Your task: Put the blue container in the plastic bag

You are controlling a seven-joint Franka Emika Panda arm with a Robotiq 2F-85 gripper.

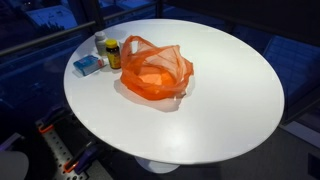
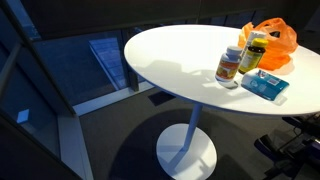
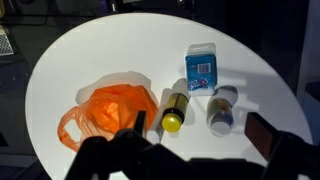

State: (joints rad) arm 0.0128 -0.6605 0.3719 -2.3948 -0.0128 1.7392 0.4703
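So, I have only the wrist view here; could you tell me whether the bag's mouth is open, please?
Observer: In an exterior view the bag sits with its mouth gaping upward, handles raised.
Operator: Thanks. Does the blue container lie flat?
Observer: Yes, the blue container lies flat on the table, far lower than the white-capped bottle beside it.
Operator: And what holds the table up?
Observer: A single central pedestal on a round base.

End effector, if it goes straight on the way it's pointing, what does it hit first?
Likely the bare table between the yellow-capped bottle and the white-capped bottle, since the end effector points down over that gap. Depth is unclear, so it might clip either bottle first.
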